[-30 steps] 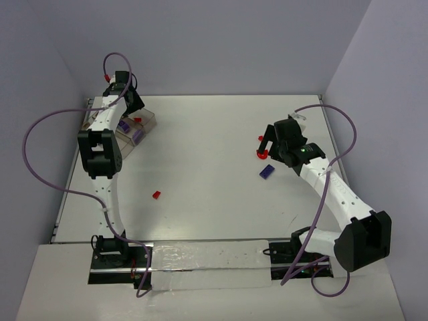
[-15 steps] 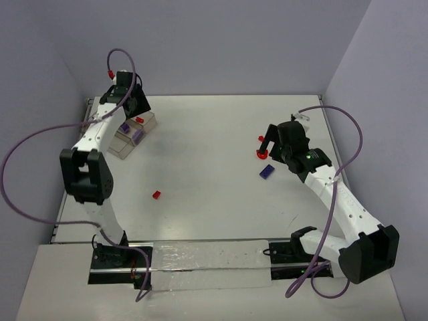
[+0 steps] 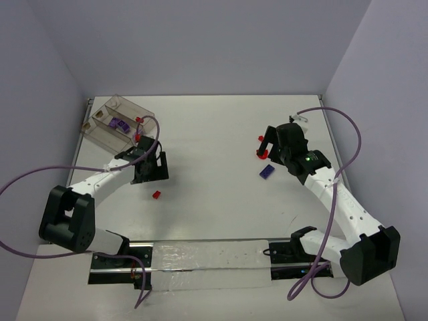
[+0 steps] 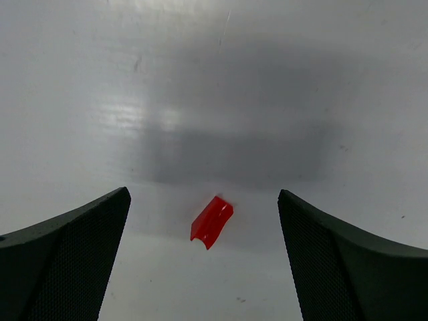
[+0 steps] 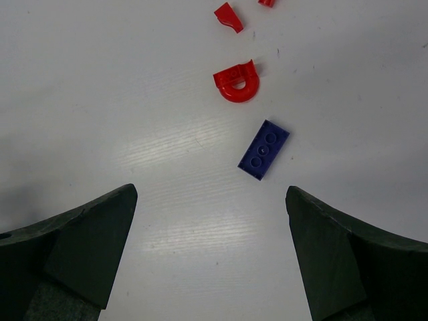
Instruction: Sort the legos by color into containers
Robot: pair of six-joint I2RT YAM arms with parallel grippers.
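Note:
A small red brick (image 4: 212, 221) lies on the white table between the tips of my left gripper (image 4: 204, 194), which is open and empty just above it. In the top view that brick (image 3: 156, 194) lies just in front of the left gripper (image 3: 153, 178). My right gripper (image 5: 210, 189) is open and empty, and a purple studded brick (image 5: 264, 150) lies just beyond its tips. Beyond that lie a rounded red piece (image 5: 237, 83) and a small red piece (image 5: 229, 17). The clear tray (image 3: 101, 131) stands at the far left with purple bricks (image 3: 120, 124) in one compartment.
A small red piece (image 3: 139, 120) shows at the tray's right edge; I cannot tell if it is inside. Purple cables loop from both arms. The table's left edge runs close to the tray. The right gripper (image 3: 266, 148) hovers by the red pieces.
My left arm has swung away from over the tray, toward the near middle, and now hangs open over the red brick. The tray is uncovered. The right arm has hardly moved.

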